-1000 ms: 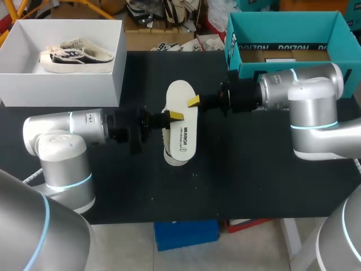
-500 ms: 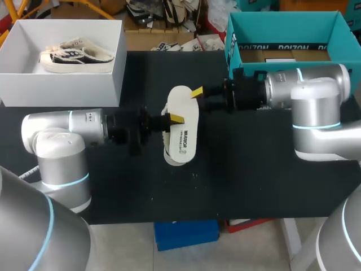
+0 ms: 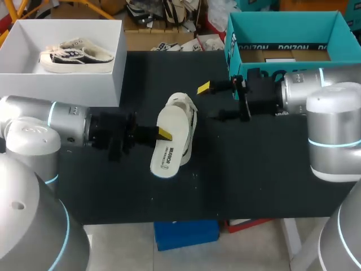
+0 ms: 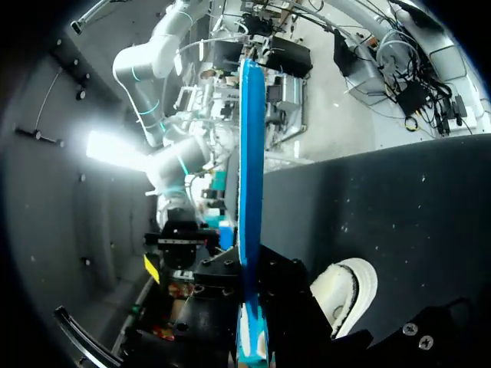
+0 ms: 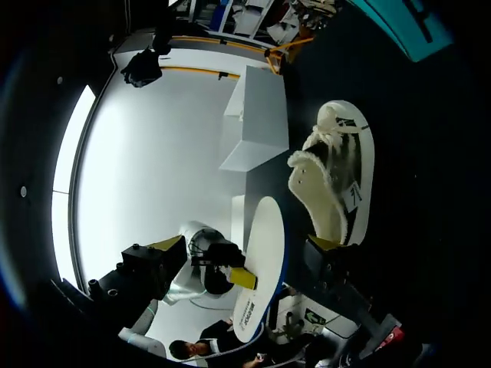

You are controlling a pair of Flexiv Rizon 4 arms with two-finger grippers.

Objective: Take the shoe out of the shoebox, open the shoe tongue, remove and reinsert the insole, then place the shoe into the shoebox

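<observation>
As we sweep in from the left of the frame, the white shoebox (image 3: pixel 56 89) fills the upper left corner, hard against the table's (image 3: pixel 254 169) left and back edges. One cream-white shoe (image 3: pixel 76 55) with black markings lies inside it.

Just below the box my left arm comes in. The left gripper (image 3: pixel 162 134) is clamped on the insole (image 3: pixel 169 152), one yellow tip pressed on its white printed face. From the left wrist the insole (image 4: pixel 247 192) stands edge-on between the fingers, its blue underside showing.

Centre frame now. The insole slants toward the lower left, and its upper end overlaps the second shoe (image 3: pixel 181 104), which lies on the table mid-frame. Whether the two touch, I cannot tell. The right wrist shows them side by side, the second shoe (image 5: pixel 337 184) with its fleecy collar beside the insole (image 5: pixel 261 261).

Right of centre, the right gripper (image 3: pixel 211 103) has its fingers spread wide and holds nothing. A strip of bare mat lies between it and the second shoe. Behind that arm, the teal box (image 3: pixel 282 25) takes the upper right corner.

Room to move: a broad bare band runs along the front edge, widest at lower right, and there is a bare gap at the back between the two boxes.

The count: two shoes, one insole, two boxes, two grippers.
</observation>
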